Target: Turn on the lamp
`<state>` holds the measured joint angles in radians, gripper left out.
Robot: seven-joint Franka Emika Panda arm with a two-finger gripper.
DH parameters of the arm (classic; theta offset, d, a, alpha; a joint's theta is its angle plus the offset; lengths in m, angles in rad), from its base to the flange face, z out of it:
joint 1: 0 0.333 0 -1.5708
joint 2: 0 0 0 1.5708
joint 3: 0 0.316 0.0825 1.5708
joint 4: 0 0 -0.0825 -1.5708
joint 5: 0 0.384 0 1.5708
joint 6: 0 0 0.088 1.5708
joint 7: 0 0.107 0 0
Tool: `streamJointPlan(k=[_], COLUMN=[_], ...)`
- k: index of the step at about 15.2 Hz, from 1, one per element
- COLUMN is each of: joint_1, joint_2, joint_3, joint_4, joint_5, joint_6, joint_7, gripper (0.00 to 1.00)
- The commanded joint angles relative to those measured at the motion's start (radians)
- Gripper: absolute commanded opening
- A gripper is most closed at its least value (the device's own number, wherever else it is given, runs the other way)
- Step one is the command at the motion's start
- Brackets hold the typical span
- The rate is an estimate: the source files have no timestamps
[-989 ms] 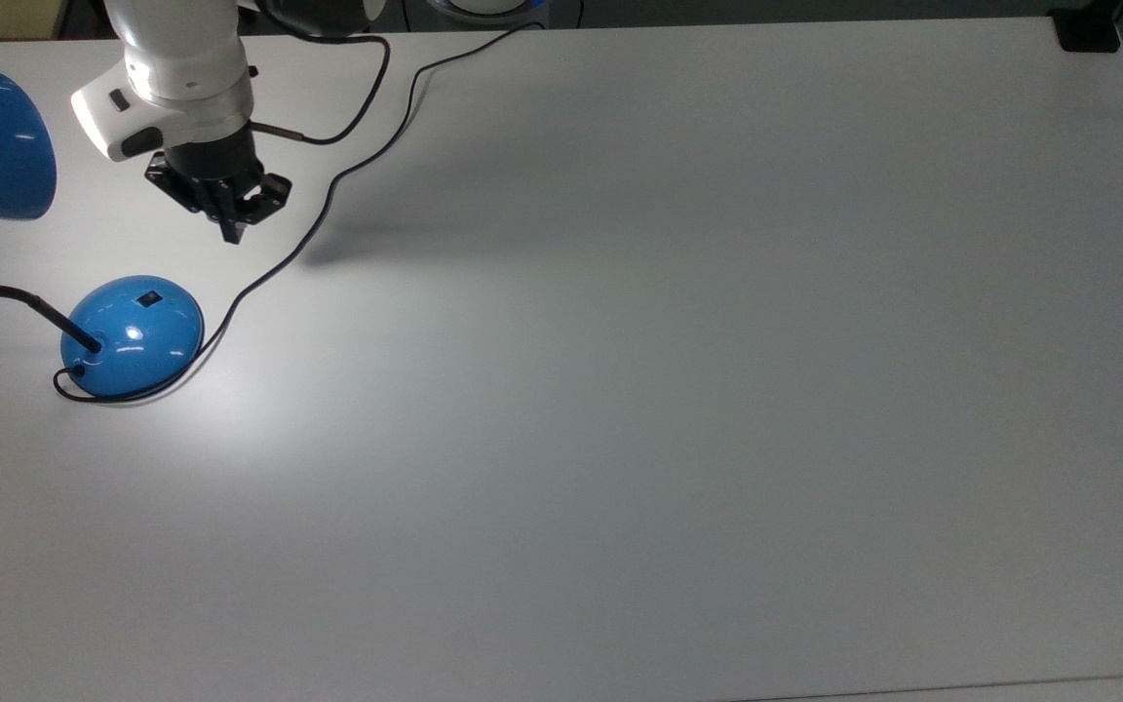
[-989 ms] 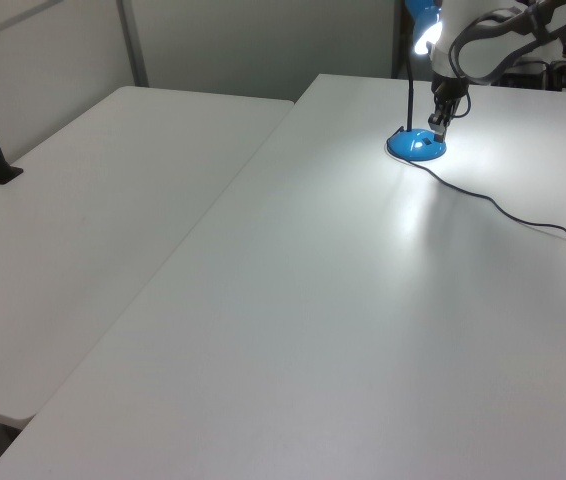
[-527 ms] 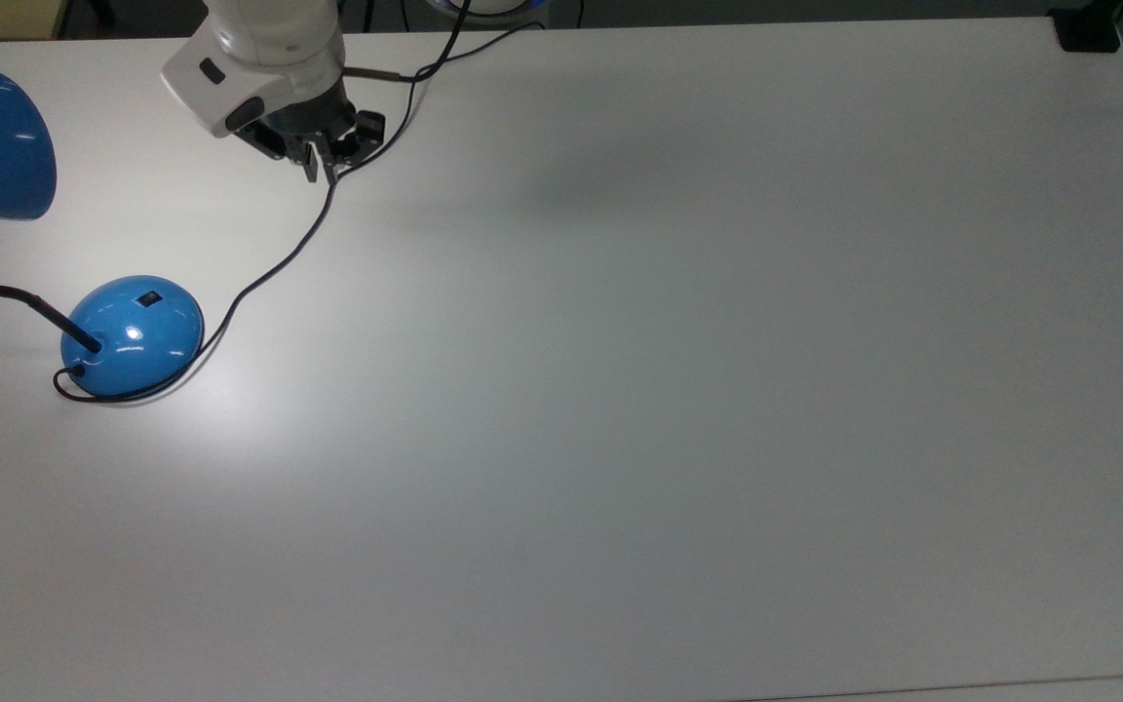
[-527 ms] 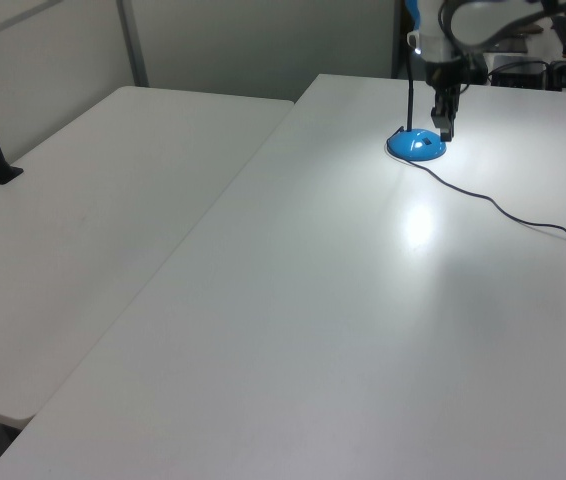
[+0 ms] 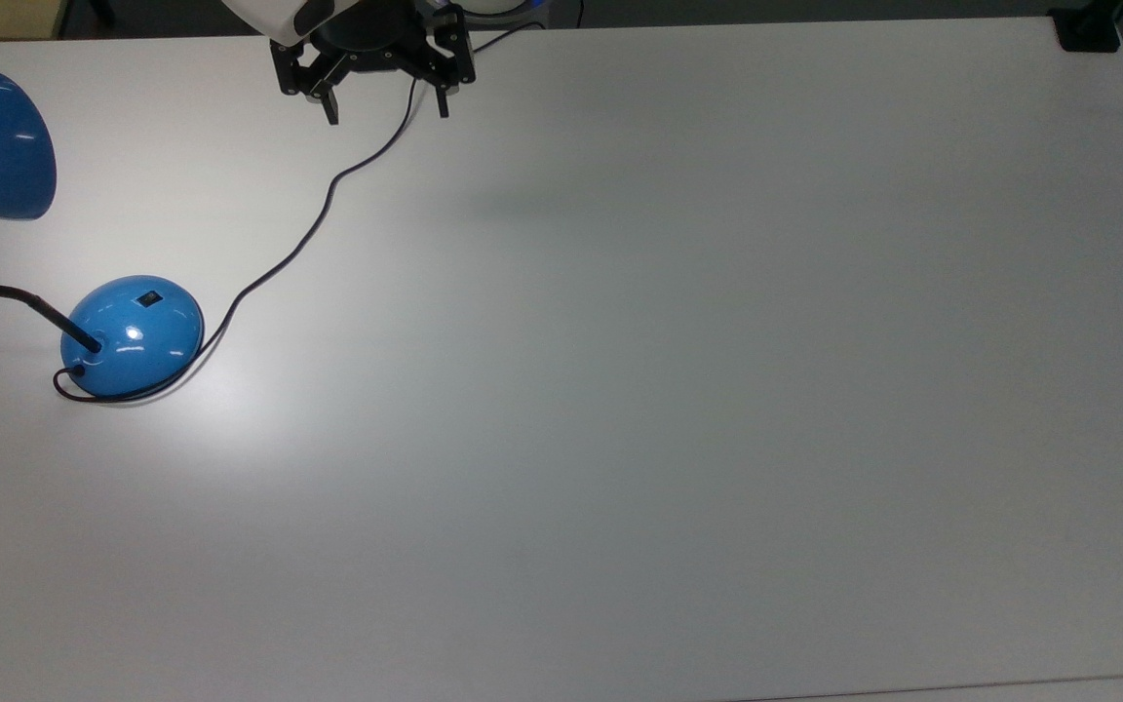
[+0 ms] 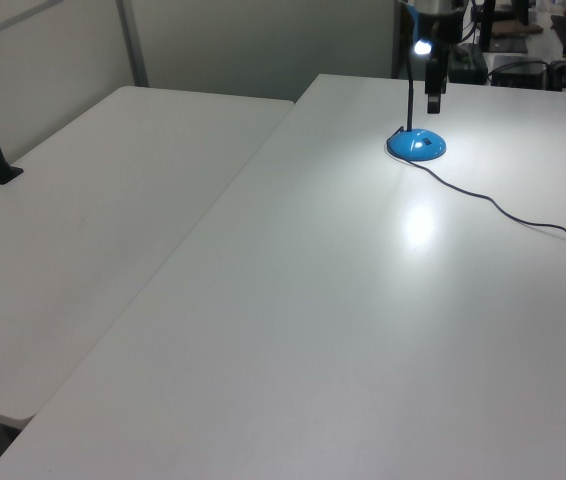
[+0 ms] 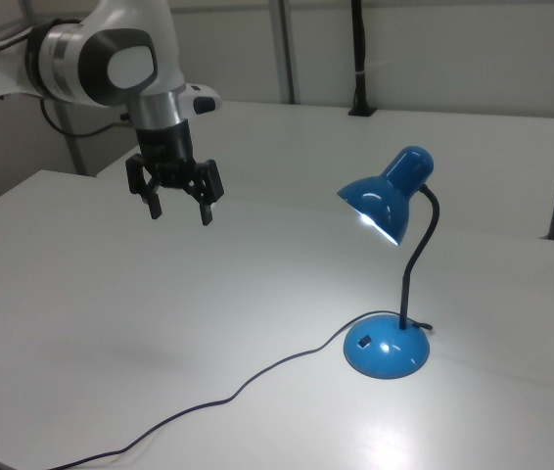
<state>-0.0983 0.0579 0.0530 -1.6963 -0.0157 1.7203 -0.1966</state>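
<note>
The glossy blue desk lamp [image 7: 394, 284] stands on the white bench [image 5: 678, 390], its dome-shaped base [image 5: 132, 334] near the top view's left edge and its bell-shaped shade [image 7: 387, 198] held up on a thin curved black neck [image 7: 419, 259]. The bulb glows inside the shade and a bright patch lies on the bench beside the base, so by the look of it the lamp is lit and the task seems done.

The black two-finger gripper [image 7: 178, 211] hangs in the air well apart from the lamp, above the bench near the top view's upper edge. Its fingers [image 7: 206, 212] are spread wide and hold nothing.

The small black rocker switch [image 5: 148, 299] sits on top of the dome, facing up and untouched. The main risk now is a second contact: if the arm comes back down on the base, a press on the other end of the rocker would probably put the light out again.

The black cord [image 5: 328, 200] runs from the base across the bench and passes right under the gripper in the top view. A low sweep with the fingers spread this wide could catch that cord, and a snagged cord would likely drag the light base sideways or tip the lamp, since the tall neck puts the shade's weight well above the dome.

The shade also reaches out toward the arm's side in the right view, so a careless swing at that height could knock it.
</note>
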Motion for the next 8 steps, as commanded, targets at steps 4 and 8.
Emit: streamJointPlan(k=[4, 8], joint_1=[-0.007, -0.008], joint_2=[-0.001, -0.001], joint_3=[-0.022, -0.022], joint_4=[0.029, 0.03], joint_5=[0.129, 0.128], joint_6=[0.054, 0.059], joint_7=[-0.107, -0.104], gripper=[1.0, 1.0])
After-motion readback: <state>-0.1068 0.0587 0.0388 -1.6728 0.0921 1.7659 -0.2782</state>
